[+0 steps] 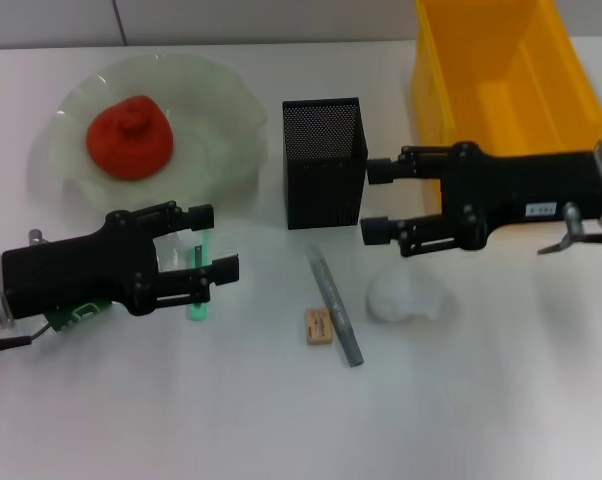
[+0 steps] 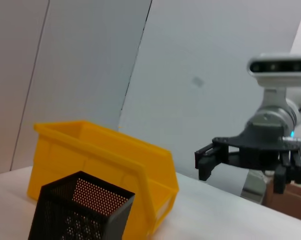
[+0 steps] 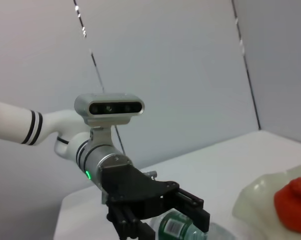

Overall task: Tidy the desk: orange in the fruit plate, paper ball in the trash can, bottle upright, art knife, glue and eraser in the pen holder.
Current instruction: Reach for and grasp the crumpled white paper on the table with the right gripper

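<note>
The orange (image 1: 130, 137) lies in the pale-green fruit plate (image 1: 226, 120) at the back left. The black mesh pen holder (image 1: 324, 163) stands mid-table, with the yellow trash can (image 1: 503, 70) to its right. My left gripper (image 1: 216, 242) hovers open over a thin green stick (image 1: 196, 295). Under that arm the bottle (image 1: 76, 313) shows its green label and, between the fingers, its clear end. A long grey stick (image 1: 336, 305), the tan eraser (image 1: 318, 326) and the white paper ball (image 1: 406, 297) lie in front of the holder. My right gripper (image 1: 376, 200) is open beside the holder, above the paper ball.
The right wrist view shows the left gripper (image 3: 163, 220) over the bottle (image 3: 178, 227), with the plate (image 3: 255, 200) and orange (image 3: 293, 202) beside them. The left wrist view shows the holder (image 2: 80, 210), the bin (image 2: 105, 165) and the right gripper (image 2: 248, 170).
</note>
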Controlling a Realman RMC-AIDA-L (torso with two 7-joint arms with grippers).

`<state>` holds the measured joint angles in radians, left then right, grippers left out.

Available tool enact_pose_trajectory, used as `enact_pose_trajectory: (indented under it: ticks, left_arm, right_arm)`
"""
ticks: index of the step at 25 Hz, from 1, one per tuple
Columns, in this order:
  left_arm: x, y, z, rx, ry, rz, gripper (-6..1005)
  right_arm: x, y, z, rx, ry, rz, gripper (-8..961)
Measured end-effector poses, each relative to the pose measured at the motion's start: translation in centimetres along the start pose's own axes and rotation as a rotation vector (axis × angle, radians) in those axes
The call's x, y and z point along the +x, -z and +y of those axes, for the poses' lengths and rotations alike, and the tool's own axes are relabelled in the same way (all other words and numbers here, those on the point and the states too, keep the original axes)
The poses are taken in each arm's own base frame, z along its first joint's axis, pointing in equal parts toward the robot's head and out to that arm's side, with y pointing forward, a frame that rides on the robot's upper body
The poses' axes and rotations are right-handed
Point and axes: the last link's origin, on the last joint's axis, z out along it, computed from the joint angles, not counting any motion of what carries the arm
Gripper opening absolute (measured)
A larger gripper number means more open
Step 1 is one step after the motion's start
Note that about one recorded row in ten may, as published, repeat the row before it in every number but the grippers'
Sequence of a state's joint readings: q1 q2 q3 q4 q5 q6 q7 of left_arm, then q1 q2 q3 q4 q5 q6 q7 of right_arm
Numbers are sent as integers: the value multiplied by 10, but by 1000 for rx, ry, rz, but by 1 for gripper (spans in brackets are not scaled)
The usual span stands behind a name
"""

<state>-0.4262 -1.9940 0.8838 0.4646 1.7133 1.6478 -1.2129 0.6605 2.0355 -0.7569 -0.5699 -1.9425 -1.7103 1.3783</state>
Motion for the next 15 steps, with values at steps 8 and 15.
enact_pose_trajectory:
  ticks: [8,15]
  left_arm:
    - [-10,-3,6,-28,-22,-42,809]
    - [-15,-5,10,-46,-52,-59,808]
  right_arm:
    - [-34,3,-3,-80,-3,228,731]
    - [-49,-11,-9,-114,41,460,725]
